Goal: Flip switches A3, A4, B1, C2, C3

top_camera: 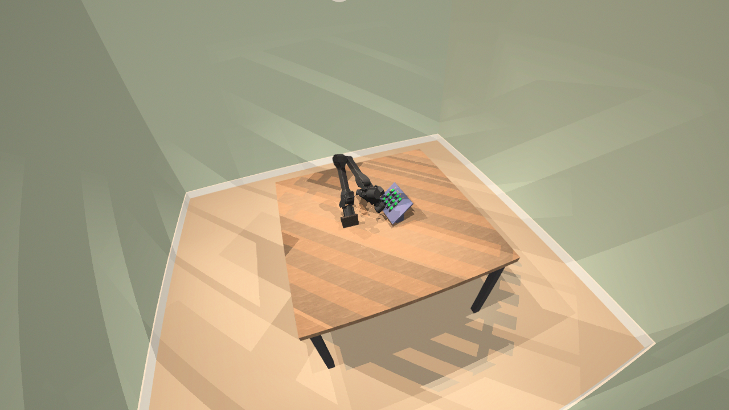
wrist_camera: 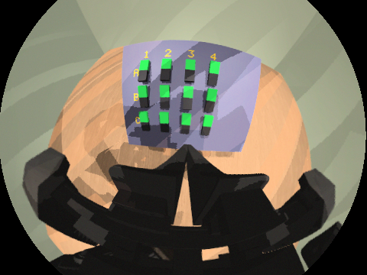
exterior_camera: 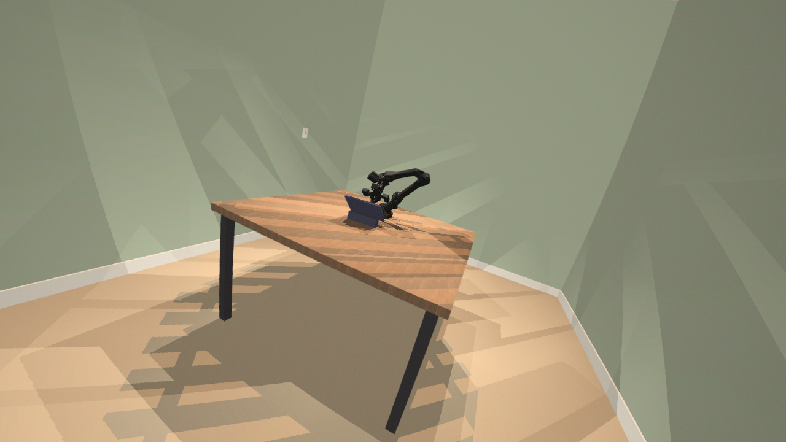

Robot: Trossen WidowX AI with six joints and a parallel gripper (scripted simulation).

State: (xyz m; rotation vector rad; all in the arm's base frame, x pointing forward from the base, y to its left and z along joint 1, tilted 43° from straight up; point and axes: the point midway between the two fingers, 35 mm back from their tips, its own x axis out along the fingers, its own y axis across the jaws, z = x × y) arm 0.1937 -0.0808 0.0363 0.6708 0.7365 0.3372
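Note:
The purple panel (top_camera: 402, 209) (exterior_camera: 363, 206) (wrist_camera: 232, 139) is tilted and shows its back in the exterior view. In the wrist view its switches have green far halves and black near halves. A3 (wrist_camera: 189, 69), A4 (wrist_camera: 214, 72), B1 (wrist_camera: 143, 96), C2 (wrist_camera: 164, 121) and C3 (wrist_camera: 186, 123) are all uncovered. Which end of each is raised is hard to tell. My gripper (wrist_camera: 186, 148) is shut and empty. Its tips appear over the panel's near edge, just below C3, and cover no switch. The gap from tips to panel cannot be judged.
The other switches, such as B3 (wrist_camera: 187, 98) and C4 (wrist_camera: 207, 124), stand close beside the named ones. The panel rests on a stand (exterior_camera: 361, 220) on the wooden table (top_camera: 408, 265) (exterior_camera: 406, 269). The arm's base (top_camera: 349, 220) stands close by. Striped shadows cross the scene.

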